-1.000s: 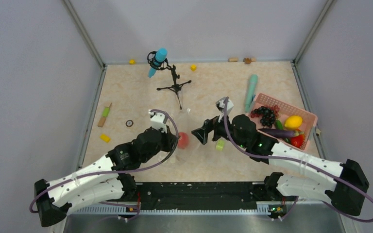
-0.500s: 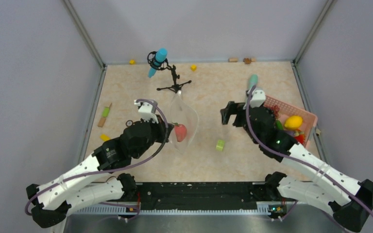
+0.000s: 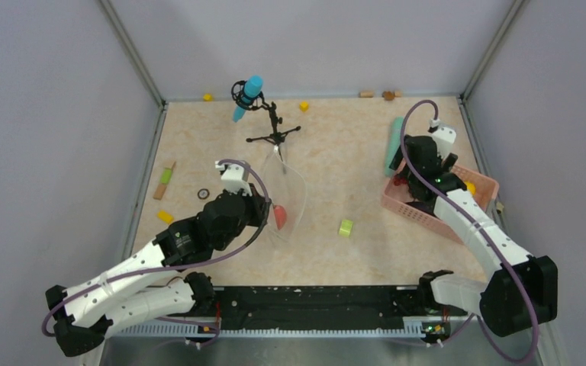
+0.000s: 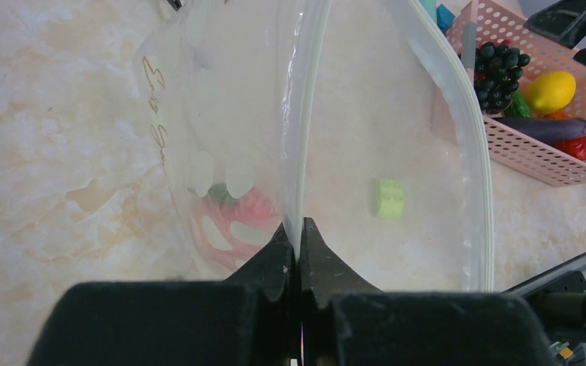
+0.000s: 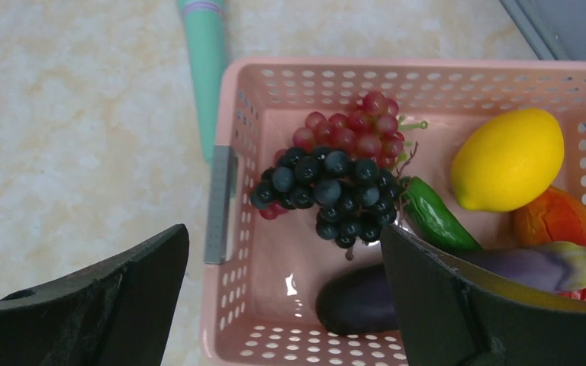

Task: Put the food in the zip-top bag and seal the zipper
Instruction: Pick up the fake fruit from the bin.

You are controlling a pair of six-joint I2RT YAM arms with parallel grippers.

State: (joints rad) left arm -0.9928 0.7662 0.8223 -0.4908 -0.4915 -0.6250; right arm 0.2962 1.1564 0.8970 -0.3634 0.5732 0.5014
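Note:
The zip-top bag (image 3: pixel 288 191) stands open on the table, a clear dotted pouch with one red piece of food (image 3: pixel 280 216) inside. My left gripper (image 4: pixel 299 230) is shut on the bag's near rim, pinching the white zipper strip (image 4: pixel 305 114). My right gripper (image 5: pixel 284 236) hangs open over the pink basket (image 5: pixel 233 305), with nothing between its fingers. Below it lie a dark grape bunch (image 5: pixel 328 191), red grapes (image 5: pixel 359 126), a lemon (image 5: pixel 507 158), a green vegetable (image 5: pixel 435 217), a dark purple piece (image 5: pixel 359 301) and an orange piece (image 5: pixel 553 217).
A lime-green block (image 3: pixel 346 227) lies between bag and basket (image 3: pixel 420 213). A tripod with a blue microphone (image 3: pixel 275 133) stands just behind the bag. A teal tube (image 3: pixel 394 141) lies beside the basket. Small yellow blocks (image 3: pixel 165 216) sit near the left wall.
My right arm has swung away from the bag's mouth to the right and now hangs over the basket. The left gripper has kept its hold and lifted the bag's rim a little.

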